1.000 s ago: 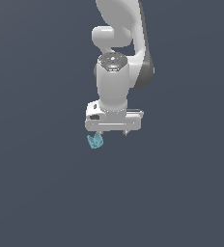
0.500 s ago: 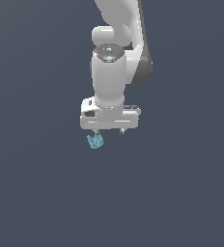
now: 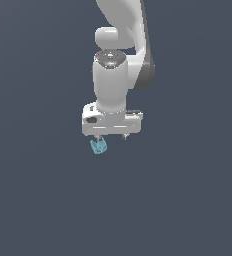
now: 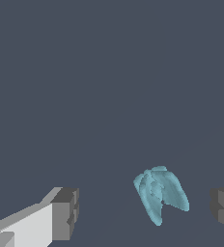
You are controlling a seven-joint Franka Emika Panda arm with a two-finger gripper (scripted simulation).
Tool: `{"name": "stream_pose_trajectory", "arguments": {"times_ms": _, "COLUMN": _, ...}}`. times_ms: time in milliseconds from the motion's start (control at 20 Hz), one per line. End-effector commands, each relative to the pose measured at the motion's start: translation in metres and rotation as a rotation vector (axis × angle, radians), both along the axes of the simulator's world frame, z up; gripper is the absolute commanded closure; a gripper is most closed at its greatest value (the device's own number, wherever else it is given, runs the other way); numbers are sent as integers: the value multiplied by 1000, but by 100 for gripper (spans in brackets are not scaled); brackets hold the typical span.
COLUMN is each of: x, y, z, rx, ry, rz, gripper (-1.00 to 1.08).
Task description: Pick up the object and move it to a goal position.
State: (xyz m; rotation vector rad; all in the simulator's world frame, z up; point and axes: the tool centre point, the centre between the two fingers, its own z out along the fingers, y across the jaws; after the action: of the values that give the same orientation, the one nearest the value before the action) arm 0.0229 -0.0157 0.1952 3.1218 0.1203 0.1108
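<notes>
The object (image 3: pixel 98 146) is a tiny light teal faceted lump, just under the white gripper (image 3: pixel 111 136) on the exterior view's left side. In the wrist view the object (image 4: pixel 161 193) lies between the two dark finger pads (image 4: pixel 65 213), nearer the other pad (image 4: pixel 223 206), and touches neither. The gripper (image 4: pixel 144 212) is open and holds nothing. The fingertips are mostly hidden under the hand in the exterior view.
The white arm (image 3: pixel 119 60) rises above the gripper to the top of the exterior view. The ground around is a plain dark grey-blue surface (image 3: pixel 188 200) with no other objects in view.
The gripper's hand has shifted slightly toward the exterior view's left over the object and the wrist has turned a little. The object has not moved. The jaws stay open.
</notes>
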Motion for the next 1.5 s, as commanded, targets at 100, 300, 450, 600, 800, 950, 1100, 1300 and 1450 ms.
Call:
{"name": "stream_pose_trajectory", "arguments": {"times_ms": 100, "x": -5, "y": -9, "z": -12, "rx": -3, "ry": 9, "rz": 47, "gripper": -92}}
{"name": "stream_pose_trajectory", "arguments": {"times_ms": 300, "x": -12, "y": -20, "z": -28, "rx": -7, "ry": 20, "rz": 108, "gripper": -92}}
{"name": "stream_pose_trajectory", "arguments": {"times_ms": 450, "x": -19, "y": -30, "z": -42, "rx": -9, "ry": 30, "rz": 165, "gripper": -92}}
{"name": "stream_pose_trajectory", "arguments": {"times_ms": 600, "x": -27, "y": -40, "z": -57, "rx": -10, "ry": 40, "rz": 227, "gripper": -92}}
{"name": "stream_pose_trajectory", "arguments": {"times_ms": 800, "x": -38, "y": -52, "z": -75, "rx": -9, "ry": 53, "rz": 304, "gripper": -92}}
{"name": "stream_pose_trajectory", "arguments": {"times_ms": 950, "x": -45, "y": -59, "z": -86, "rx": -8, "ry": 60, "rz": 351, "gripper": -92}}
{"name": "stream_pose_trajectory", "arguments": {"times_ms": 1100, "x": -51, "y": -64, "z": -94, "rx": -6, "ry": 66, "rz": 388, "gripper": -92}}
{"name": "stream_pose_trajectory", "arguments": {"times_ms": 1300, "x": -56, "y": -69, "z": -102, "rx": -4, "ry": 70, "rz": 423, "gripper": -92}}
{"name": "stream_pose_trajectory", "arguments": {"times_ms": 1450, "x": -59, "y": -71, "z": -105, "rx": -4, "ry": 72, "rz": 438, "gripper": -92}}
